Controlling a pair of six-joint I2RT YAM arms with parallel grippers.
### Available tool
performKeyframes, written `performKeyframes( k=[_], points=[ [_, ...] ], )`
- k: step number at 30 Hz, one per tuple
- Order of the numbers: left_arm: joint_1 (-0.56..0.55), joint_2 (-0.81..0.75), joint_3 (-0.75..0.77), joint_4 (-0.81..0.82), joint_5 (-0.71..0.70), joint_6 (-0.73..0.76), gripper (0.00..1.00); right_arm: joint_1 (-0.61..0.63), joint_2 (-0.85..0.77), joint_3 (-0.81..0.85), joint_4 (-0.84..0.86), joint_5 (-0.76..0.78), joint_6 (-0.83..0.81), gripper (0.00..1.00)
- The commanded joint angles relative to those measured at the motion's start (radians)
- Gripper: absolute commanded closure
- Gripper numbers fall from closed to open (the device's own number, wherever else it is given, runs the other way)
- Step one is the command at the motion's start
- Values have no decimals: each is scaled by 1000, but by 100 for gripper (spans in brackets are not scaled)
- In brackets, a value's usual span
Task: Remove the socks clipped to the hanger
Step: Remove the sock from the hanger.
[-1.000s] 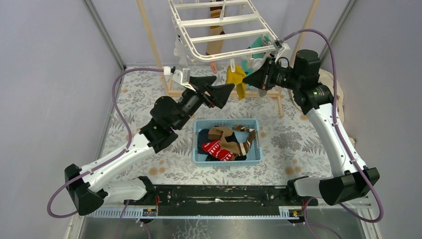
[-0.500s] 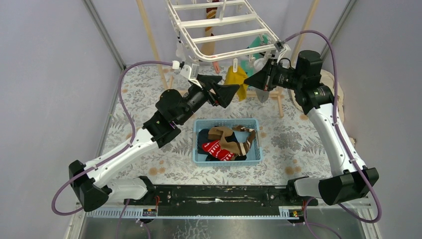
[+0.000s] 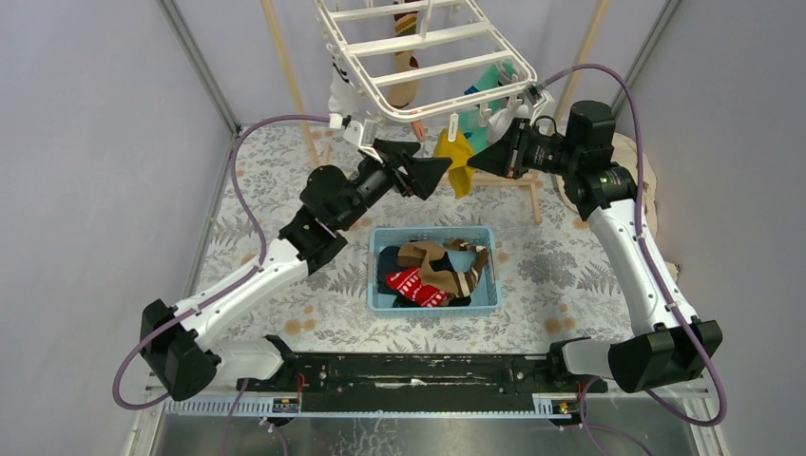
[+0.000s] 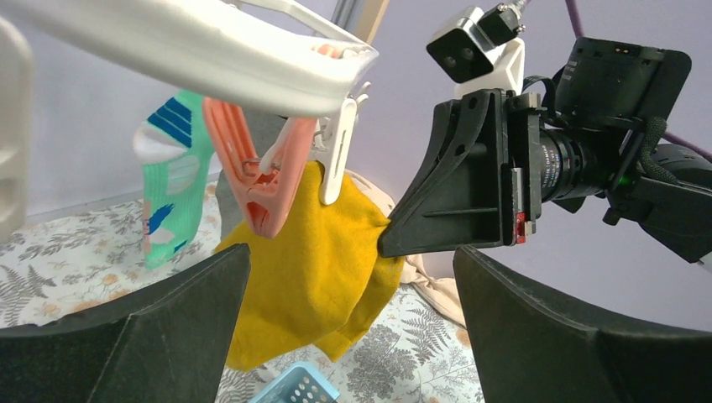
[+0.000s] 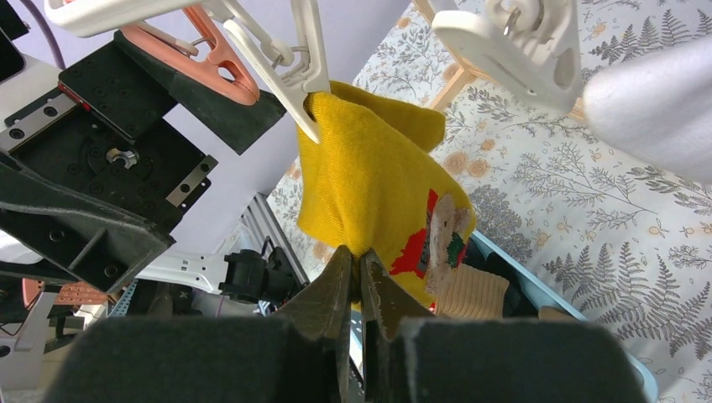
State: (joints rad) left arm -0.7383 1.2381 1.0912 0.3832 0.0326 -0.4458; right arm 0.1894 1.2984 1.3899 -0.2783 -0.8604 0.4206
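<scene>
- The white drying hanger [image 4: 210,63] hangs tilted above the middle of the worktop's far edge.
- The blue basket [image 3: 373,275] sits mid-worktop and holds a heap of socks [image 3: 432,271].
- The left gripper [image 3: 433,155] is spread wide, grasping nothing, and faces the yellow sock [image 5: 369,185].
- The right gripper [image 5: 357,256] is clenched on the yellow sock's side edge.
- The yellow sock hangs from a white clip [image 5: 312,59].
- A teal sock [image 4: 168,180] hangs from the hanger nearby.

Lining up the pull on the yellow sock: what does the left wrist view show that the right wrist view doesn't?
Left wrist only: the teal sock hanging beside the yellow sock. Right wrist only: the yellow sock's red patch. Both: the right fingers pinching its side edge, its white clip and the pink clip.
</scene>
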Motion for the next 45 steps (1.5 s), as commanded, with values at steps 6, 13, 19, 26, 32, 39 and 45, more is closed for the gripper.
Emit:
performKeyframes(
  k=[6,13,19,26,32,39,45],
  points=[
    [14,84,21,196,74,33,1,-7,-28,13,28,-54,6,94],
    [33,116,3,295,72,28,1,-6,-29,19,17,-65,2,94],
    [72,155,23,363,115,13,1,-7,-31,29,-8,-68,-14,94],
    [118,225,67,430,185,-22,5,-7,-37,26,-23,-74,-23,94],
    [144,267,85,491,218,-57,10,-8,-39,26,-31,-81,-27,94],
    [150,302,109,563,264,-107,13,-7,-33,34,-48,-86,-38,94],
    [151,341,129,617,284,-149,14,-7,-34,31,-59,-93,-44,94]
  ],
)
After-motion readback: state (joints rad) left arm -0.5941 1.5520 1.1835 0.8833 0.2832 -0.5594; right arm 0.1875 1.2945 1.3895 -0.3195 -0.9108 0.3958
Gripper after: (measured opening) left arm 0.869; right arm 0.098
